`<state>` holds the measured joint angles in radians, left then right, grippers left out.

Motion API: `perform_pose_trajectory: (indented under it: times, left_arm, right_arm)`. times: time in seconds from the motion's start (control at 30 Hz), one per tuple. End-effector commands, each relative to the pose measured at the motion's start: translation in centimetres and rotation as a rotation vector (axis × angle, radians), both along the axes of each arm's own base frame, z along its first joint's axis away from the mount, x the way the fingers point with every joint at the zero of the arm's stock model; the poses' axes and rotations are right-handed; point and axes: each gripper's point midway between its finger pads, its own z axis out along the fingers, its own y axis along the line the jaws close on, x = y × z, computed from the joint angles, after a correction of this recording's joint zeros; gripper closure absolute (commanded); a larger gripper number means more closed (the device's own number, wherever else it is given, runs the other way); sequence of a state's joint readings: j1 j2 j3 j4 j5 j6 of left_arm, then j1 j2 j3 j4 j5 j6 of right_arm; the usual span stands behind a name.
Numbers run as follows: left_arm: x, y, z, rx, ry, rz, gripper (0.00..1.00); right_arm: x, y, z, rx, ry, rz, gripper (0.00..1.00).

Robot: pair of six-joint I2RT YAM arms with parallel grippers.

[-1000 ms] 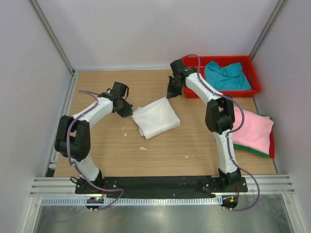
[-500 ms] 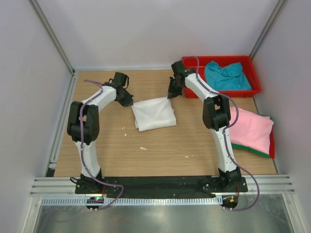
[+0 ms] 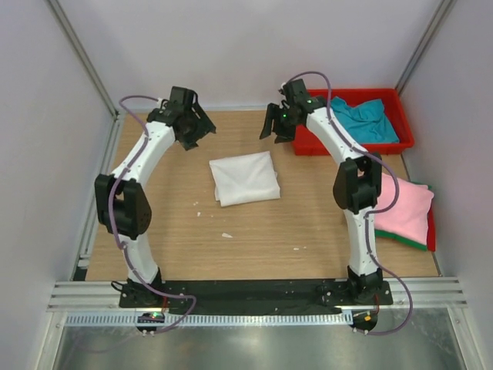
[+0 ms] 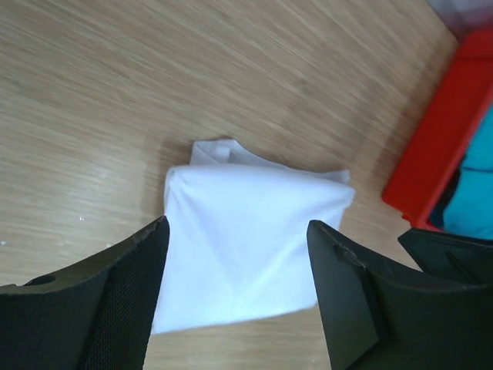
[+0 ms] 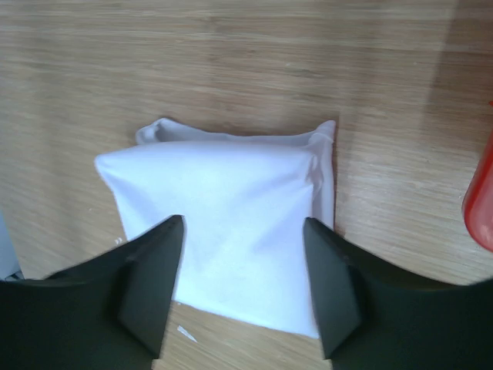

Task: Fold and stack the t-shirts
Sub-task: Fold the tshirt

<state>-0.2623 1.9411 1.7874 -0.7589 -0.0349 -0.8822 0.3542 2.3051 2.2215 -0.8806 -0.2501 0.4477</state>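
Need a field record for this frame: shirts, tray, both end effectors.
white t-shirt: folded, flat on table, nothing touching it
teal t-shirt: crumpled in red tray
pink t-shirt: folded at right edge, atop green t-shirt
left end effector: open, empty, above the table
right end effector: open, empty, near tray's left end

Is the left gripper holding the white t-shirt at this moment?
No, the left gripper is open and hangs above the folded white t-shirt, which lies free on the table.
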Motion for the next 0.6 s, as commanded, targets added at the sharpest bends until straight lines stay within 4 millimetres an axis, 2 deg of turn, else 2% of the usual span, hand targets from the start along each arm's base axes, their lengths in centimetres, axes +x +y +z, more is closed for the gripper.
perform_pose_trajectory:
  times: [0.0, 0.03, 0.07, 0.1, 0.13, 0.17, 0.2, 0.23, 0.27, 0.3, 0.33, 0.43, 0.57]
  left_arm:
    - [-3.1, -2.6, 5.4, -0.056, -0.108, -0.076, 0.28]
    - [-3.8, -3.9, 5.5, -0.109, -0.103, -0.09, 0.32]
    - [-5.0, -4.6, 4.3, -0.129, -0.075, -0.092, 0.5]
    - [-5.7, -6.4, 4.2, -0.156, -0.084, -0.116, 0.61]
    - [-6.2, -7.0, 3.7, -0.168, -0.076, -0.114, 0.7]
    - [-7.1, -7.8, 2.8, -0.186, -0.05, -0.097, 0.85]
    - [-8.5, -9.0, 1.4, -0.192, -0.026, -0.123, 0.89]
    - [-9.3, -9.6, 0.3, -0.194, -0.004, -0.128, 0.93]
    - [-10.2, -10.1, -0.5, -0.208, 0.026, -0.128, 0.97]
    - [-11.1, -10.3, -2.4, -0.207, 0.059, -0.134, 0.99]
    - [-11.9, -10.8, -3.2, -0.205, 0.079, -0.143, 1.0]
    - [-13.2, -10.3, -6.1, -0.185, 0.128, -0.119, 1.0]
    - [-13.7, -9.0, -8.6, -0.128, 0.146, -0.094, 1.0]
  right_arm:
    - [-2.4, 0.7, 9.1, 0.114, -0.178, 0.069, 0.39]
    - [-3.5, 0.7, 7.2, 0.122, -0.129, 0.076, 0.47]
    - [-3.4, 1.0, 7.3, 0.142, -0.15, 0.079, 0.75]
    - [-3.9, 1.2, 7.4, 0.154, -0.152, 0.081, 0.84]
    - [-4.3, 1.3, 6.7, 0.156, -0.142, 0.088, 0.89]
    - [-4.8, 1.3, 5.2, 0.149, -0.124, 0.093, 0.93]
    - [-5.7, 1.2, 3.9, 0.139, -0.1, 0.1, 0.95]
    - [-5.3, 1.3, 4.5, 0.147, -0.126, 0.097, 0.95]
    - [-5.7, 1.2, 2.8, 0.145, -0.11, 0.092, 0.97]
    - [-5.9, 1.0, 2.0, 0.141, -0.103, 0.087, 0.98]
    - [-6.1, 0.9, 0.9, 0.133, -0.083, 0.079, 0.98]
    - [-7.1, 0.5, -2.2, 0.11, -0.026, 0.075, 0.99]
    - [-6.7, -0.4, -4.4, 0.058, -0.012, 0.035, 0.99]
